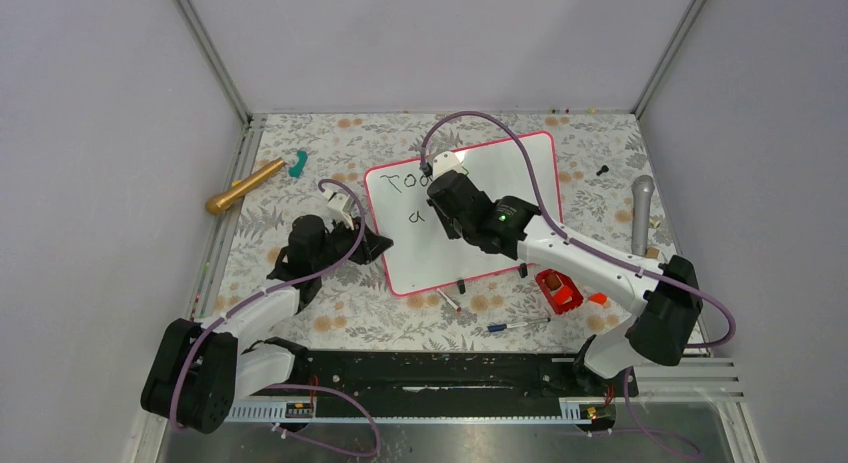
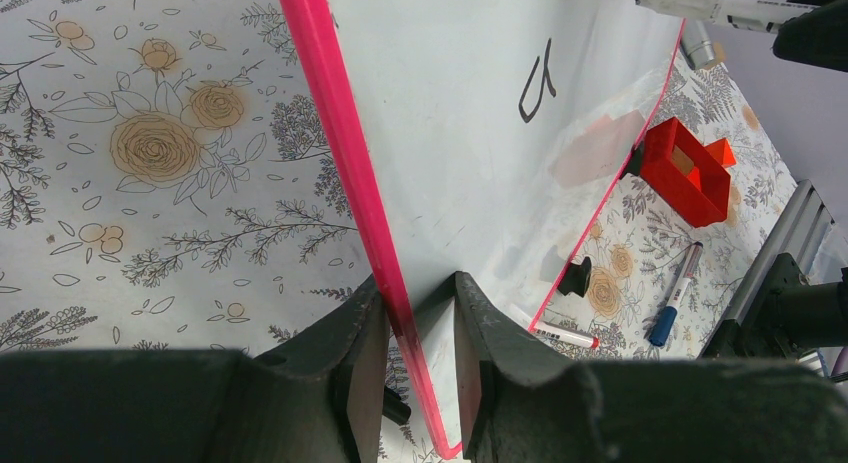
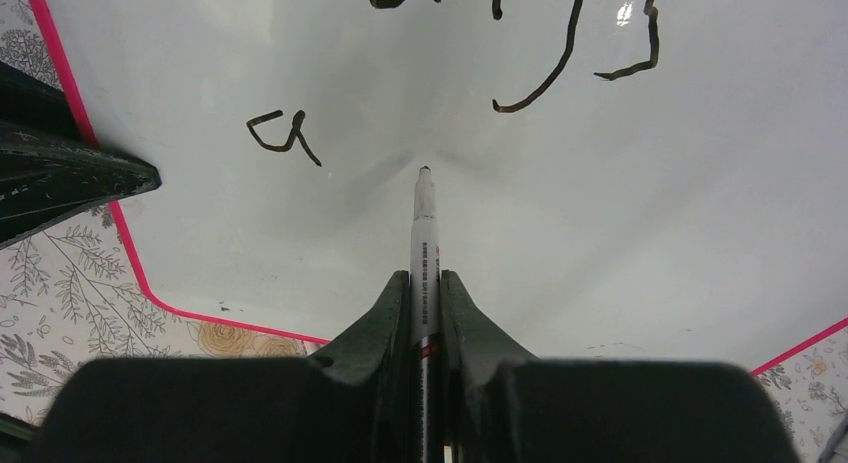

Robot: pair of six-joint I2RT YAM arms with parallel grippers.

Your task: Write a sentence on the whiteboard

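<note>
The sentence (image 1: 405,181) is in black on the board (image 1: 500,178), which lies mid-table on the floral table (image 1: 350,318). From above, its top line reads "Toda", with the rest hidden behind the right arm. Below it stands a lone "a". The right wrist view adds the tail of a "y" and an "s" at its upper edge.

The print on the marker (image 3: 425,233) barrel is too small to read.

There is one board, framed in pink, and two black clips sit on its near edge: a left clip (image 1: 461,284) and a right clip (image 1: 522,271). Besides the marker, two loose pens lie near that edge: a red-tipped pen (image 1: 450,301) and a blue-capped pen (image 1: 515,325). There is also one red box (image 1: 558,290), one grey microphone (image 1: 642,213) at the right, and one gold cylinder (image 1: 245,186) at the left.

The left claw (image 2: 410,308) is nearly closed and pinches the board's left edge, with one finger on each side of the pink frame. The right claw (image 3: 427,283) is clamped on the marker, which sticks out past the fingers. The marker tip hovers over the white just right of the "a".
</note>
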